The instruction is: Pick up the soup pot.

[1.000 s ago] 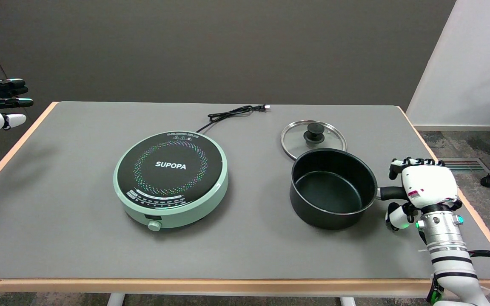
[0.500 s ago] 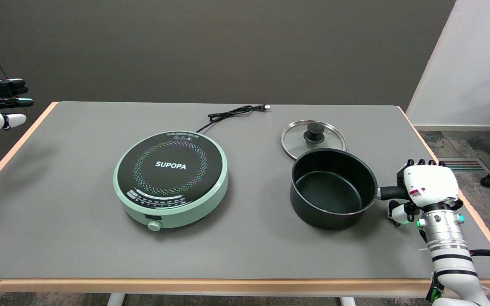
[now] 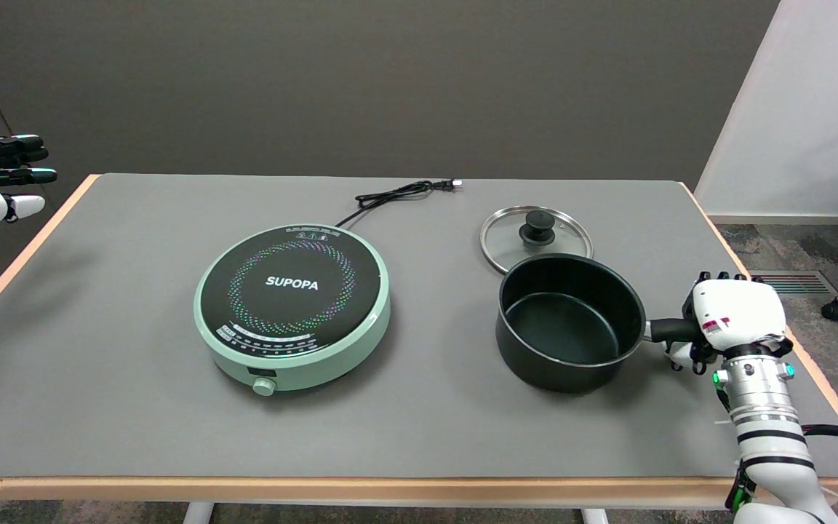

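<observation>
— Where's the pot?
— On the table, right of the green cooker and just in front of the glass lid, its handle pointing right.
— And the right hand?
— At the far end of that handle, fingers wrapped over it, thumb underneath: it's grasping the handle. The pot sits on the table.

One view only, from the head. Placed above the near edge of the tabletop, looking down and across toward the far edge and the dark wall behind. Far enough to take in nearly the whole tabletop, all four edges partly seen. Right arm entering at the near right corner.
</observation>
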